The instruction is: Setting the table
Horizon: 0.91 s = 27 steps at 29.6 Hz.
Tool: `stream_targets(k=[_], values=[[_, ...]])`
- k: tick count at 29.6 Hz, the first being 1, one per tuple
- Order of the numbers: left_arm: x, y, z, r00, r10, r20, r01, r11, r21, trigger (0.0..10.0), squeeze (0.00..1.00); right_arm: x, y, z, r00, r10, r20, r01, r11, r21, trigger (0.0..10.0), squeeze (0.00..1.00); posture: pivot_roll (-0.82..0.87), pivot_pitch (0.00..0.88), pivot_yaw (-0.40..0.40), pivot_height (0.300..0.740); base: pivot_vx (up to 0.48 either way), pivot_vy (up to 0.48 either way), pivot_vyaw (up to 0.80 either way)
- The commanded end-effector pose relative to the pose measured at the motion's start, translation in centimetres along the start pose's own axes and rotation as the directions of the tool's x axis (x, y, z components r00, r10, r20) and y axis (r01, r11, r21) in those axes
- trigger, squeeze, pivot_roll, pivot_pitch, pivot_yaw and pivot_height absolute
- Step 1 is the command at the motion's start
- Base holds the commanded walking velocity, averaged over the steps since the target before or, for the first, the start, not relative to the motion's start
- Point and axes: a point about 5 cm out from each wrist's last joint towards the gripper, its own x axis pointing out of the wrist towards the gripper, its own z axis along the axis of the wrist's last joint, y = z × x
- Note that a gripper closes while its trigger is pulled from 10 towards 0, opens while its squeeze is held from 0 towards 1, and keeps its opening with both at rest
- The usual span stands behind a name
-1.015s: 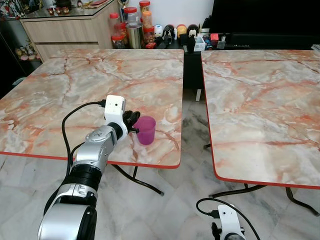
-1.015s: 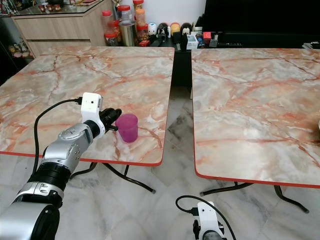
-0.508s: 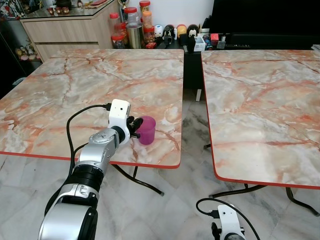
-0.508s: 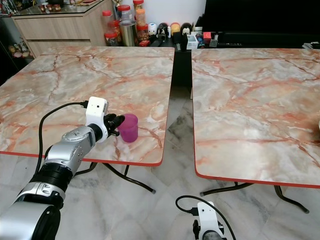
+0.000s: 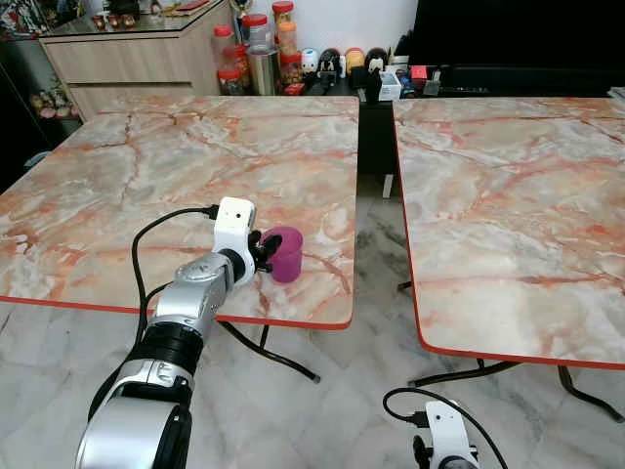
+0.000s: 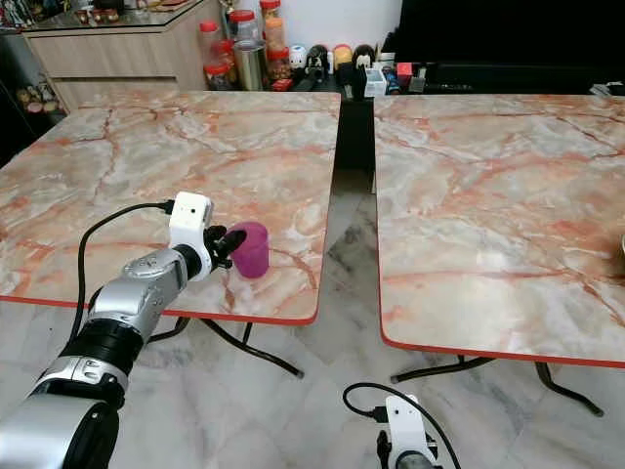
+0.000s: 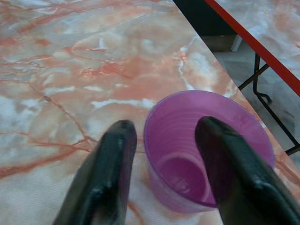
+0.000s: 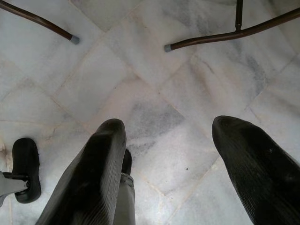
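Note:
A purple plastic cup (image 5: 288, 254) stands upright near the front right corner of the left marble table (image 5: 176, 156). My left gripper (image 5: 263, 249) is at the cup's left side, level with its rim. In the left wrist view the left gripper (image 7: 165, 125) is open. One finger (image 7: 110, 173) is outside the cup (image 7: 183, 180) wall and the other finger (image 7: 229, 164) is over its mouth. My right gripper (image 8: 171, 125) hangs open and low above the floor, holding nothing.
A second marble table (image 5: 508, 195) stands to the right, across a narrow gap of tiled floor (image 5: 376, 234). Jars and small items (image 5: 262, 54) line the back beside a wooden cabinet (image 5: 137, 54). Table legs (image 8: 225, 35) cross the floor near the right gripper.
My left gripper has moved down slightly beside the cup, and its fingers now straddle the left wall. The cup has stayed almost where it was. The right arm has not moved.

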Motion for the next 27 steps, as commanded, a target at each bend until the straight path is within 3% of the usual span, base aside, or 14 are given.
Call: stream_targets(k=[1, 7, 11, 12, 21, 27], values=[[0.0, 0.3, 0.2, 1.0, 0.017, -0.002, -0.017, 1.0, 0.017, 10.0, 1.0, 0.0, 0.1, 0.0, 1.0, -0.001, -0.003, 0.001, 1.0, 0.01, 10.0, 0.0, -0.01, 0.0, 0.058, 0.74, 0.0, 0.0, 0.0], [-0.1, 0.7, 1.7, 0.996, 0.043, 0.074, -0.041, 0.999, -0.026, 10.0, 1.0, 0.0, 0.1, 0.0, 1.0, 0.0, -0.003, 0.0, 1.0, 0.01, 10.0, 0.0, -0.01, 0.0, 0.057, 0.74, 0.0, 0.0, 0.0], [-0.1, 1.0, 1.9, 0.995, 0.056, 0.076, -0.055, 0.998, -0.017, 10.0, 1.0, 0.0, 0.1, -0.1, 1.0, 0.0, -0.003, 0.0, 1.0, 0.008, 10.0, 0.0, -0.01, 0.0, 0.055, 0.74, 0.0, 0.0, 0.0], [-0.1, 1.3, 1.5, 0.996, 0.078, 0.052, -0.078, 0.997, -0.004, 10.0, 0.0, 0.0, 0.1, -0.1, 1.0, 0.0, -0.004, 0.0, 1.0, 0.008, 10.0, 0.0, -0.01, 0.0, 0.057, 0.74, 0.0, 0.0, 0.0], [0.0, 0.9, -1.3, 0.996, 0.067, -0.061, -0.067, 0.998, 0.001, 10.0, 0.0, 0.0, 0.0, 0.0, 1.0, -0.001, -0.001, 0.001, 1.0, 0.001, 10.0, 0.0, -0.02, 0.0, 0.057, 0.74, 0.0, 0.0, 0.0], [0.0, 0.8, -1.9, 0.994, 0.065, -0.088, -0.065, 0.998, -0.004, 10.0, 0.0, 0.0, 0.0, 0.1, 1.0, 0.0, 0.003, 0.0, 1.0, -0.002, 10.0, 0.0, -0.02, 0.0, 0.059, 0.74, 0.0, 0.0, 0.0]])
